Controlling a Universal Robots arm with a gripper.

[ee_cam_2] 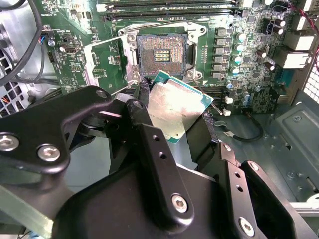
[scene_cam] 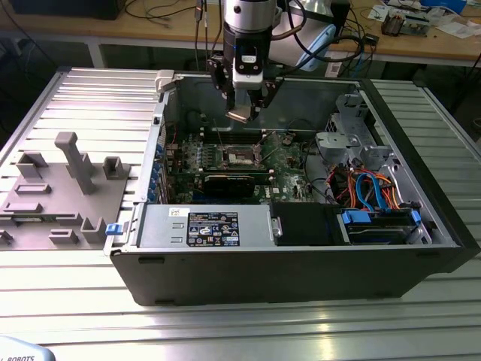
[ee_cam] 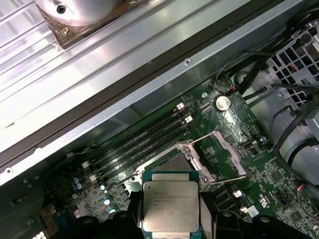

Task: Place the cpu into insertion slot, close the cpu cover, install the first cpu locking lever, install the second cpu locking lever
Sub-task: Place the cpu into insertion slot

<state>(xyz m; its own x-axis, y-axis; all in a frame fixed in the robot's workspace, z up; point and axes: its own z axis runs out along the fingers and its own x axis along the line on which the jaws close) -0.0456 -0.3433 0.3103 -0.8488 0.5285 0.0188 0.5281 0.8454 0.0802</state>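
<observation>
Over the open computer case (scene_cam: 301, 271): arm (scene_cam: 248, 22) held upright, wrist pointing straight down, claw (scene_cam: 245, 104) hanging above the rear half of the green motherboard (ee_cam_2: 249, 74).

Claw: closed partway on the cpu (ee_cam_2: 174, 112), with black fingers (ee_cam_2: 202, 139) pressed against two opposite edges of the chip.

Cpu: raised in the air, clear of the board; dull silver top facing one wrist camera, green rim showing round it; printed face seen in the first wrist view (ee_cam: 171, 204); looks tilted in the exterior view rather than level.

Insertion slot (ee_cam_2: 162, 52): bare and dark in the middle, silvery rim around it; lying below the cpu and apart from it, partly hidden behind the chip in the first wrist view (only its far edge clear there).

Cpu cover (ee_cam_2: 107, 64): swung open, thin metal frame with its window lying off to one side of the slot, not over it.

Memory slots (ee_cam: 144, 137): long black rows just beside the slot, toward the case wall.

Coin cell (ee_cam: 223, 103): round and silver, on the board near the cover's free end.

Worktop (scene_cam: 75, 316): ribbed aluminium, carrying the case; grey fixture block (scene_cam: 52, 195) resting on it at the exterior view's left, well apart from the claw.
</observation>
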